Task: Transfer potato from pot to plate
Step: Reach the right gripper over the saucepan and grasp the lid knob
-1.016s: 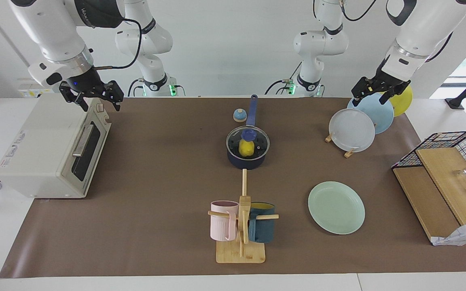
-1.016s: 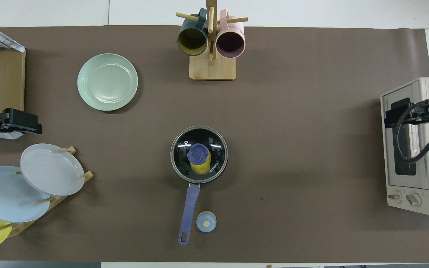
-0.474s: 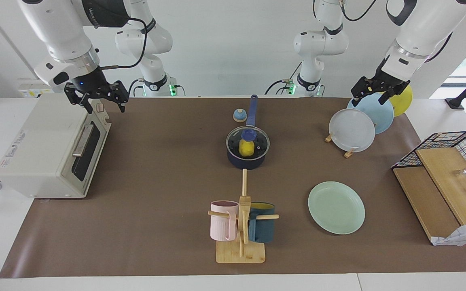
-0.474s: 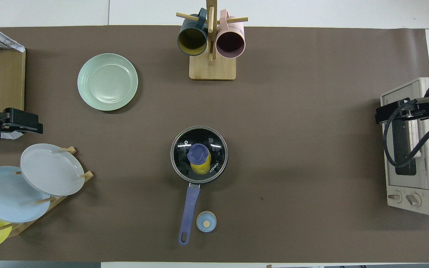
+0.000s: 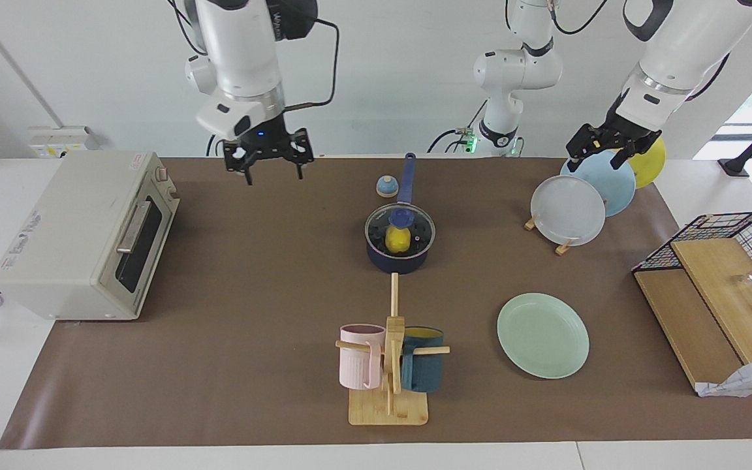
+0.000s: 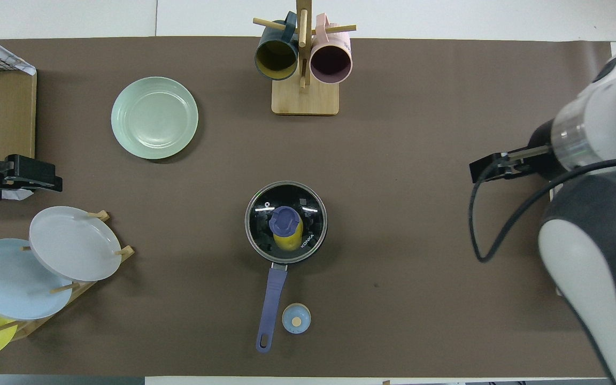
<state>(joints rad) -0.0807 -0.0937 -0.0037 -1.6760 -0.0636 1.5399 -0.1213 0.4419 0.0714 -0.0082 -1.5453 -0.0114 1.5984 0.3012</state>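
The right claw (image 5: 272,171) is hanging open, fingers down, over bare tabletop (image 5: 252,261); the left claw (image 5: 601,151) is hovering open above the racked plates (image 5: 588,196).

Yellow potato (image 5: 398,240) in lidded navy pot (image 5: 399,260), mint plate (image 5: 543,335) apparently bare

pot (image 5: 399,254): glass lid (image 5: 400,228) covers potato (image 5: 397,240) | mat around: small blue round item by the pot's handle
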